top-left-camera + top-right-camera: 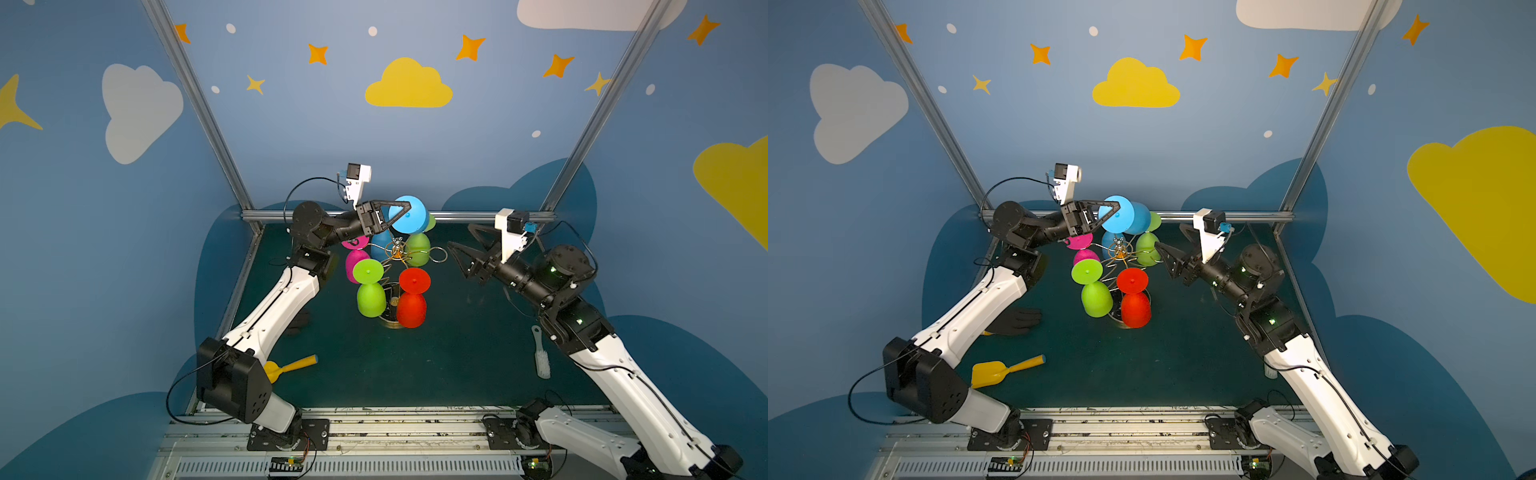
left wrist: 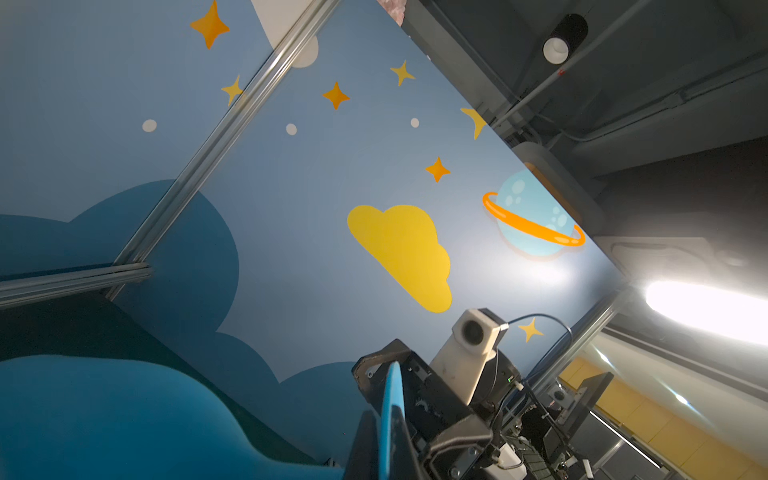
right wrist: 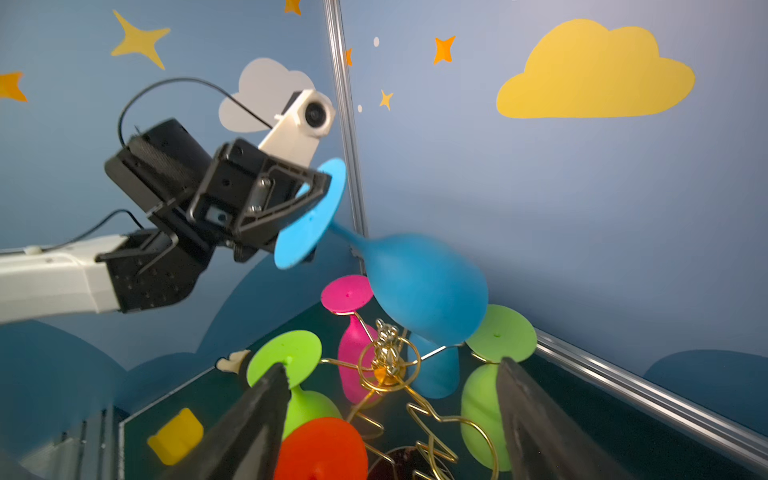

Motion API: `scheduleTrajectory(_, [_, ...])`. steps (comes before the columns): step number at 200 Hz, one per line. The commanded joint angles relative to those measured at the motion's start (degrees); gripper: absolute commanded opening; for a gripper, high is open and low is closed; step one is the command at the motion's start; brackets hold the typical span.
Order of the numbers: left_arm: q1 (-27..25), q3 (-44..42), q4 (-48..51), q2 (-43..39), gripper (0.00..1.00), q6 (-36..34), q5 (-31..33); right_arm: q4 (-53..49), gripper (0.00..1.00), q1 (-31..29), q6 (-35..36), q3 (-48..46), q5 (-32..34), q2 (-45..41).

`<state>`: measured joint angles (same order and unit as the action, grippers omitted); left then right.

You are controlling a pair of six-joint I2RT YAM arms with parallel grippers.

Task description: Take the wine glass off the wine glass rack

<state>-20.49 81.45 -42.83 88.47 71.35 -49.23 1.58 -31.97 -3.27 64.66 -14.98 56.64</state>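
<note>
No text, label, brand, number or sign is readable on anything here.

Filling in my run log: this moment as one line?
left gripper: shut on blue wine glass foot | state: held above wine glass rack | right gripper: open, empty

Six wine glasses are showing. One blue glass (image 1: 409,216) is sitting in the left pincer (image 1: 404,209). Five are hanging below that pincer on one gold rack (image 1: 397,249): a second blue glass (image 1: 380,245), one green glass (image 1: 417,249) close to the pincer, another green glass (image 1: 370,299) farther off, one pink glass (image 1: 355,266) and one red glass (image 1: 411,309). One yellow scoop (image 1: 1000,370), one white brush (image 1: 541,361) and one black glove (image 1: 1017,321) are lying well away from that pincer.
</note>
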Motion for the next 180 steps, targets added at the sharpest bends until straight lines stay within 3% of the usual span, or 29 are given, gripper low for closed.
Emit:
scheduleTrajectory(1, [0.3,2.7,-9.5,2.6,0.03,10.7,0.7,7.0,0.86,0.3,8.5,-3.4,1.1,0.3])
scheduleTrajectory(21, [0.2,3.3,-10.7,3.2,0.03,13.3,0.6,10.9,0.90,0.4,12.2,-4.7,-2.8,1.9])
scheduleTrajectory(51, [0.2,2.3,-8.2,2.0,0.03,11.6,0.8,11.8,0.91,0.4,17.0,-3.0,-8.6,5.6])
scheduleTrajectory(180, [-0.7,0.6,-1.1,-3.0,0.03,6.7,0.2,21.3,0.93,0.5,20.4,6.2,-10.8,21.6])
